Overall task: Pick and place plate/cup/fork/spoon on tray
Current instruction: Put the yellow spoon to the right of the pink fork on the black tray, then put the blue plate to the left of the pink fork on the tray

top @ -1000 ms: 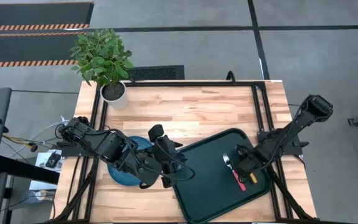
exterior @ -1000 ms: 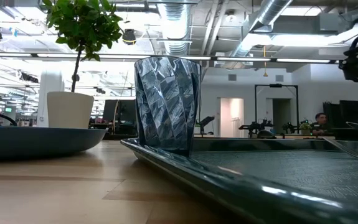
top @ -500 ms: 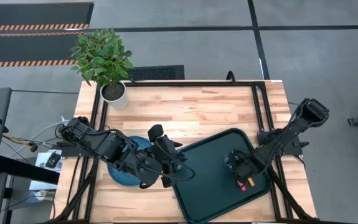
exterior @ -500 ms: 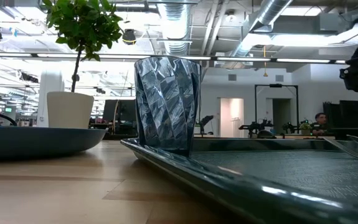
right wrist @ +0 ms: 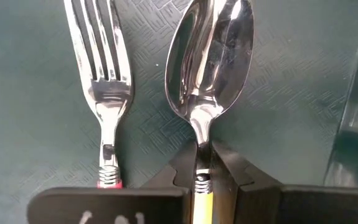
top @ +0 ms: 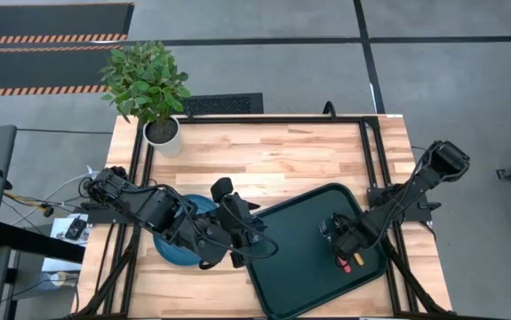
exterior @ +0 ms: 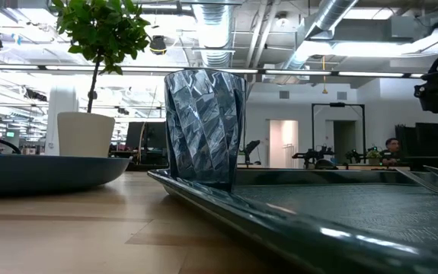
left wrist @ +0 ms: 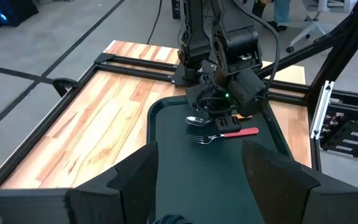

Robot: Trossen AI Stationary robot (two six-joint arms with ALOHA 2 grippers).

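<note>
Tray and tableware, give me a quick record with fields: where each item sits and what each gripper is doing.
tray: on the table, angled
fork: flat on the tray, beside the spoon
spoon: on the tray, handle between the right gripper's fingers
cup: upright at the tray's edge
plate: on the table, off the tray
right gripper: shut on the spoon handle
left gripper: open, high over the tray by the cup

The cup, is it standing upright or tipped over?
Upright. In the low view the cup stands straight on its base at the tray's edge.
</note>
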